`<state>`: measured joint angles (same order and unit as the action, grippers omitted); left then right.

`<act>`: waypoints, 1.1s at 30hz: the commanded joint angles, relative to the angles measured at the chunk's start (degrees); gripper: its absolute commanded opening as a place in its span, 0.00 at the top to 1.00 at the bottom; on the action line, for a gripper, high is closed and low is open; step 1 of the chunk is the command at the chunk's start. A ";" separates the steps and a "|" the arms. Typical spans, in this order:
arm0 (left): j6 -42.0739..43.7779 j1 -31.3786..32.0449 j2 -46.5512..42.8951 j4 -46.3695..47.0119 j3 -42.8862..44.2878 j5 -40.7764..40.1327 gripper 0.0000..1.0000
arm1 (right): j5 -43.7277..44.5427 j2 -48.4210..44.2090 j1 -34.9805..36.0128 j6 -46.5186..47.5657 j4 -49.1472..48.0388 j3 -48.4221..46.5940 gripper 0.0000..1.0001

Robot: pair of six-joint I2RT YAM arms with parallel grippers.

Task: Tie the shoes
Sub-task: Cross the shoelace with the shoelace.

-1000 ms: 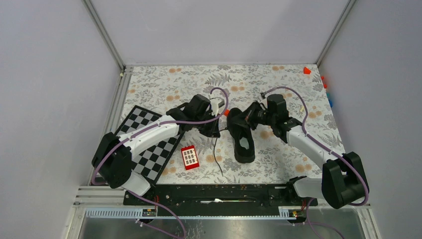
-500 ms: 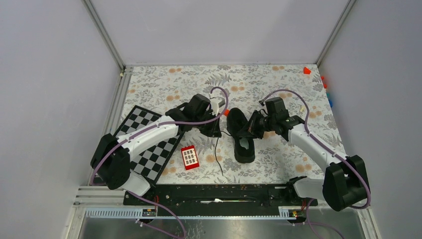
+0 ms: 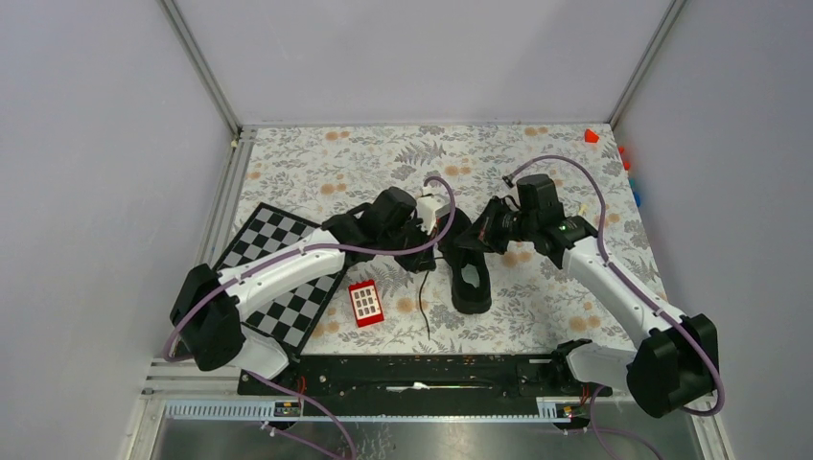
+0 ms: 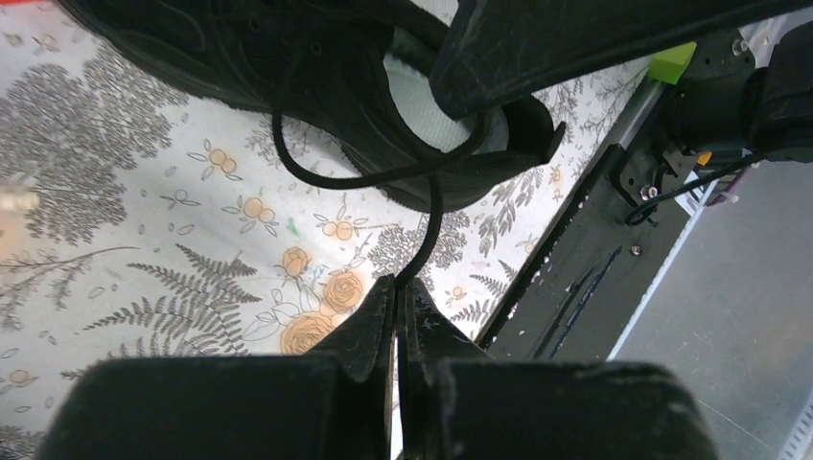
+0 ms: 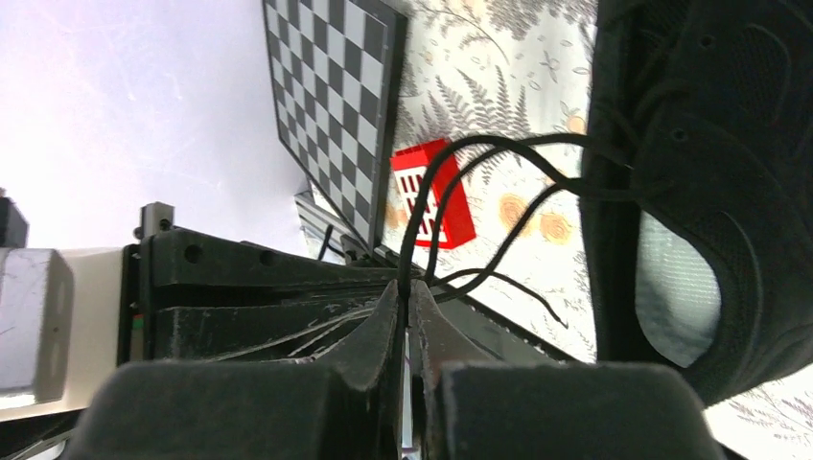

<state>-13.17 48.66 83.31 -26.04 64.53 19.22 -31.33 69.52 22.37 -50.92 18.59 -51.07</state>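
The black shoe (image 3: pixel 472 280) lies mid-table, heel toward the arms, pale insole showing. The right gripper hangs over its toe end and the left beside it, close together. My left gripper (image 3: pixel 438 230) is shut on a thin black lace (image 4: pixel 429 216), which loops up from its tips to the shoe (image 4: pixel 288 67). The right gripper (image 3: pixel 482 237) is shut on another lace strand (image 5: pixel 422 206) that runs from its tips to the eyelets of the shoe (image 5: pixel 709 144). A loose lace end (image 3: pixel 423 305) trails on the cloth left of the shoe.
A chessboard (image 3: pixel 288 278) lies at the left, with a red block (image 3: pixel 365 303) beside it. Small coloured blocks (image 3: pixel 592 136) sit at the far right corner. The black base rail (image 3: pixel 412 374) runs along the near edge.
The left gripper has shifted slightly right with its lace, staying beside the shoe. The right gripper has shifted slightly, staying above the shoe with its lace.
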 commanded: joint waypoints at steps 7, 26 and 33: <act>3.74 0.34 -5.15 3.07 1.09 -6.18 1.00 | -1.46 -7.03 0.84 -3.87 -6.85 -3.62 1.00; 4.29 0.42 -6.22 4.49 -1.75 -4.93 1.00 | 3.95 -2.19 0.76 -10.06 -15.79 -3.89 1.00; 4.50 0.72 -6.20 4.96 -1.84 -3.79 1.00 | 5.53 3.09 0.74 -7.52 -15.87 -5.68 1.00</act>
<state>-9.85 48.90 79.11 -24.03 62.83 14.13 -27.49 70.24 22.70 -60.86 4.78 -53.41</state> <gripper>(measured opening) 0.013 0.022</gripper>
